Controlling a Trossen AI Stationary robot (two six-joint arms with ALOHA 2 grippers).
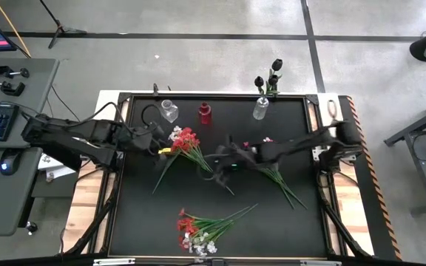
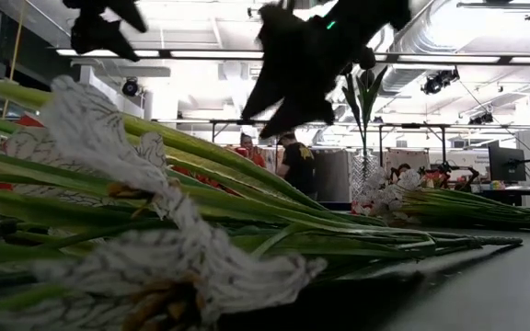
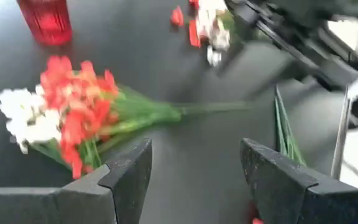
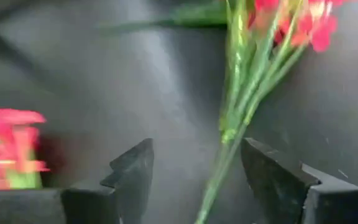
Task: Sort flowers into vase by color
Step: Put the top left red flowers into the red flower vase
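White fabric blossoms (image 2: 109,211) lie closest, soft and frayed on long green stems. Flowers sit in three heaps on the black table (image 1: 139,222): a red and white bunch (image 1: 186,140) near the left gripper (image 1: 163,151), another (image 1: 198,230) at the near edge, and a third (image 1: 279,177) under the right arm. Both grippers hang with fingers spread wide and empty, the right gripper (image 1: 217,166) above a stem. These sprays look light, springy and thin; I'd pinch mid-stem, not the petals. Three vases wait at the far edge: clear (image 1: 169,111), red (image 1: 205,113), and one (image 1: 261,107) holding black blooms.
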